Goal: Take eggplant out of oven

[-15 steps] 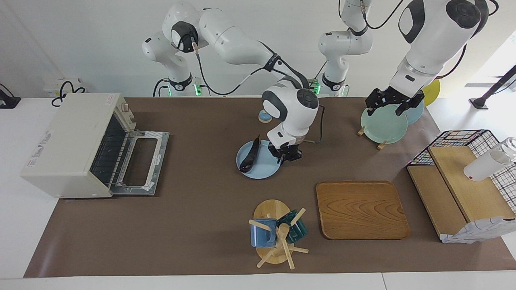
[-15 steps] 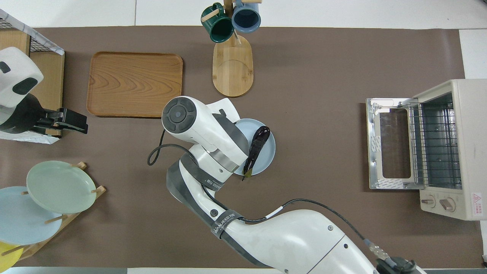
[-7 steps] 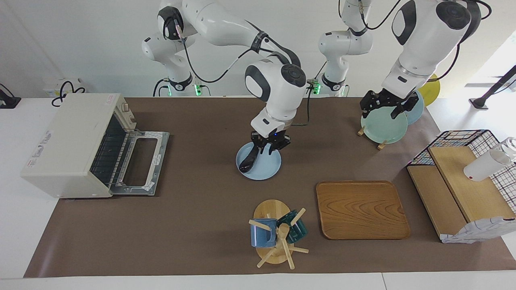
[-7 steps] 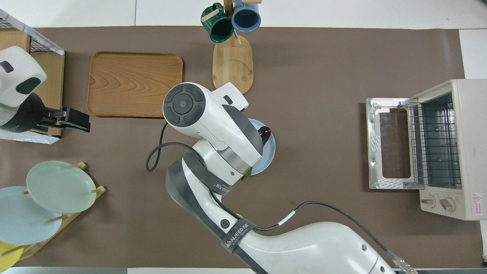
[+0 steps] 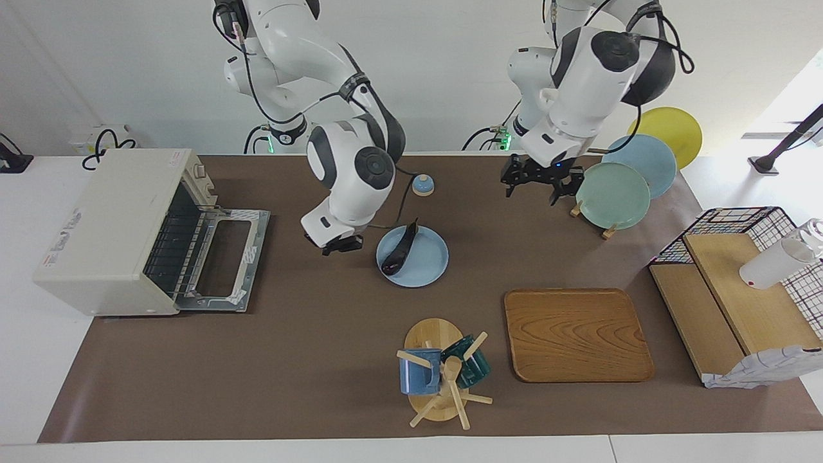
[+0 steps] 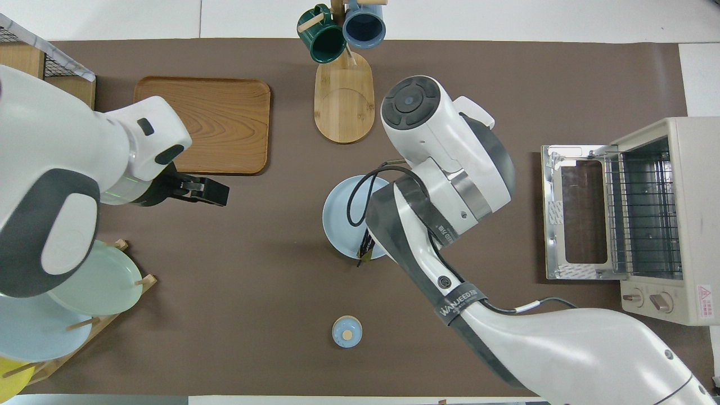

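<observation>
Purple-black and glossy, the eggplant point(image 5: 397, 250) lies on the pale blue plate point(image 5: 424, 267) at mid-tabletop point(image 5: 321, 360), out of the oven point(image 5: 109, 225), whose door point(image 5: 225, 257) hangs open toward the plate. My right pincer point(image 5: 335, 244) hangs over the brown mat between the oven door and the plate, fingertips closed together with nothing between them. My left pincer point(image 5: 537, 183) hovers over the mat beside the rack of plates point(image 5: 614, 196), jaws spread wide and empty. Away from the plate, a wooden tray point(image 5: 575, 334) and a mug tree point(image 5: 440, 373) stand farther from me
</observation>
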`<action>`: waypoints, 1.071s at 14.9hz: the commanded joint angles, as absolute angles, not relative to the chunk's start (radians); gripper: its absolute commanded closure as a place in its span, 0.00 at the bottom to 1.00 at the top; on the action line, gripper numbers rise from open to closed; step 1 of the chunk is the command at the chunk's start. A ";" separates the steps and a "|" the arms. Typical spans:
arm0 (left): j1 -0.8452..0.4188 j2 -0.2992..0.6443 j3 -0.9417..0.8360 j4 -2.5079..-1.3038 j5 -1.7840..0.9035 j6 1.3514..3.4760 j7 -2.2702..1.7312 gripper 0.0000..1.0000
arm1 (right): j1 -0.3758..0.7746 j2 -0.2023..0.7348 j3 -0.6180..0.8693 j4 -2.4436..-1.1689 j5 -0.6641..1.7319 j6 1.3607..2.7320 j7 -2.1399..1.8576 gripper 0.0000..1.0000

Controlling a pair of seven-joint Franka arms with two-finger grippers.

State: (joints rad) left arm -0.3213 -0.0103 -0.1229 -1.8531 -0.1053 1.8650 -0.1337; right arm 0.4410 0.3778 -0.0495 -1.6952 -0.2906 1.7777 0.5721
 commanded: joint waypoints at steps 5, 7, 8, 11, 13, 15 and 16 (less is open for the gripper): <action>-0.578 0.152 -0.109 -1.922 -0.190 2.147 -0.173 0.00 | 0.223 0.259 -0.034 -2.051 -0.377 2.086 0.442 1.00; -0.635 0.205 -0.109 -1.921 -0.192 2.224 -0.175 0.00 | 0.192 0.258 -0.034 -2.078 -0.379 2.124 0.434 1.00; -0.646 0.231 -0.109 -1.918 -0.192 2.258 -0.176 0.00 | 0.181 0.258 -0.032 -2.086 -0.379 2.137 0.430 1.00; -0.707 0.328 -0.107 -1.885 -0.196 2.354 -0.198 0.00 | 0.176 0.256 -0.035 -2.068 -0.382 2.114 0.321 1.00; -0.712 0.356 -0.107 -1.888 -0.198 2.399 -0.196 0.00 | 0.158 0.223 -0.035 -2.025 -0.383 2.042 0.244 1.00; -0.707 0.377 -0.106 -1.881 -0.198 2.411 -0.196 0.00 | 0.147 0.189 -0.035 -1.959 -0.382 1.939 0.168 1.00; -0.709 0.383 -0.106 -1.881 -0.198 2.422 -0.196 0.00 | 0.128 0.163 -0.035 -1.942 -0.379 1.909 0.123 1.00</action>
